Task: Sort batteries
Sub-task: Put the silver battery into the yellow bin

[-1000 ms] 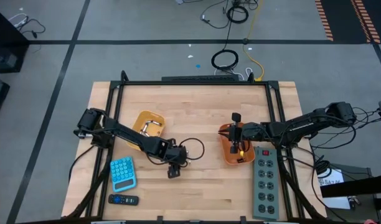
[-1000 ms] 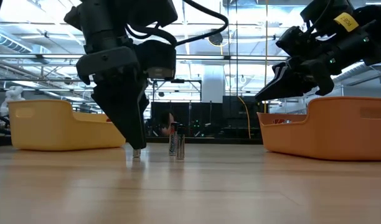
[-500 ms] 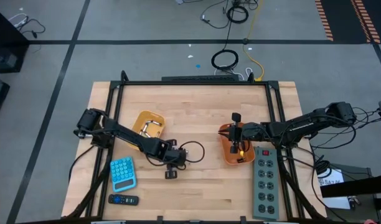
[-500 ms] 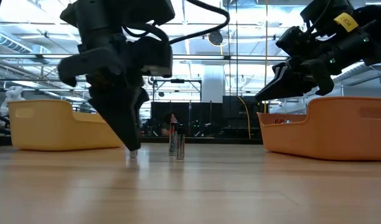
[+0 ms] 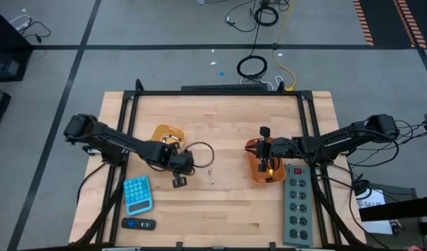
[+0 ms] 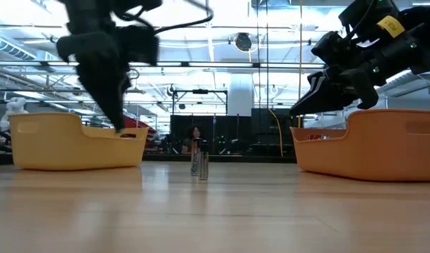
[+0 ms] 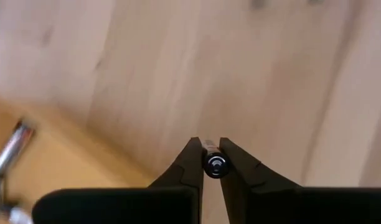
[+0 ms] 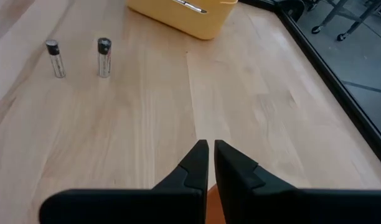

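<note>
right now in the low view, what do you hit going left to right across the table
yellow tray with the left hand hanging over it, then two upright batteries mid-table, then the orange tray with the right hand above its near end

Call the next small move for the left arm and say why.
Probably carry on over the yellow tray and let go there. The left hand is shut on a battery, lifted off the table beside that tray, which already holds batteries. Two batteries stand on the table. The right hand waits, shut, over the orange tray.
</note>
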### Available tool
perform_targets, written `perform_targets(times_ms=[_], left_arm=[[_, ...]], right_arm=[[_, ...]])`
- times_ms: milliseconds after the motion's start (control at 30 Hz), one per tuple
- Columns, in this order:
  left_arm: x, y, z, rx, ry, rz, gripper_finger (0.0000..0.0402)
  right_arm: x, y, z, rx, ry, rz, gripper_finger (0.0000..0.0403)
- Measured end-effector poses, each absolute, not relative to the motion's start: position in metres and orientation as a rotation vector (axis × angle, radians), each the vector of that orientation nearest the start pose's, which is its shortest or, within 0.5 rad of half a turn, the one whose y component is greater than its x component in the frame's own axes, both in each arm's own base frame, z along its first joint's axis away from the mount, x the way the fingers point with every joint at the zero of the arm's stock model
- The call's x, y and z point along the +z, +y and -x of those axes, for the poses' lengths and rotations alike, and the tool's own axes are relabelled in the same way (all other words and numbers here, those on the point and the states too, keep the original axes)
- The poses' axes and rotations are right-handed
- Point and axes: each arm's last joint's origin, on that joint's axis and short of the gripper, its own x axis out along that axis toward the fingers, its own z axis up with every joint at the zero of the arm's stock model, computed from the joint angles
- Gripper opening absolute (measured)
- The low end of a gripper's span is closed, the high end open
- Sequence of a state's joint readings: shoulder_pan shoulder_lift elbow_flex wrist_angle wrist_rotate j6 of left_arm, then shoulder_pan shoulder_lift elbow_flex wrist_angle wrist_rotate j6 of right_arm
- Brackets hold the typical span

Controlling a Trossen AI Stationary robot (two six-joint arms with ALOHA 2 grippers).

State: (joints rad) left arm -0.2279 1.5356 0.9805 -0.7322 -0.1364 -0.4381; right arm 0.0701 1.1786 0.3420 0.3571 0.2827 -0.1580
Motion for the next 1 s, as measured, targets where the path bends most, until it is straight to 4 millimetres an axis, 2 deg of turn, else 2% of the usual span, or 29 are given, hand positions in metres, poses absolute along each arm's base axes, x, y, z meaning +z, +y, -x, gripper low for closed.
perform_targets(times_ms=[133,400,500,700,1000], left_arm=[[0.192,-0.047,-0.245,0.254,1.212,0.223,0.0033],[0.2,-0.021,-0.207,0.291,0.975,0.363,0.0033],[0.193,-0.012,-0.192,0.301,0.936,0.4,0.0033],[0.177,0.0,-0.174,0.282,0.797,0.505,0.0033],[0.156,0.012,-0.156,0.365,0.823,0.535,0.0033]], right_arm=[[0.161,0.008,-0.212,-0.167,0.494,0.24,0.0018],[0.161,0.008,-0.213,-0.167,0.491,0.239,0.0018],[0.162,0.008,-0.213,-0.167,0.487,0.239,0.0018],[0.162,0.008,-0.213,-0.167,0.485,0.238,0.0018],[0.162,0.008,-0.213,-0.168,0.484,0.238,0.0018]])
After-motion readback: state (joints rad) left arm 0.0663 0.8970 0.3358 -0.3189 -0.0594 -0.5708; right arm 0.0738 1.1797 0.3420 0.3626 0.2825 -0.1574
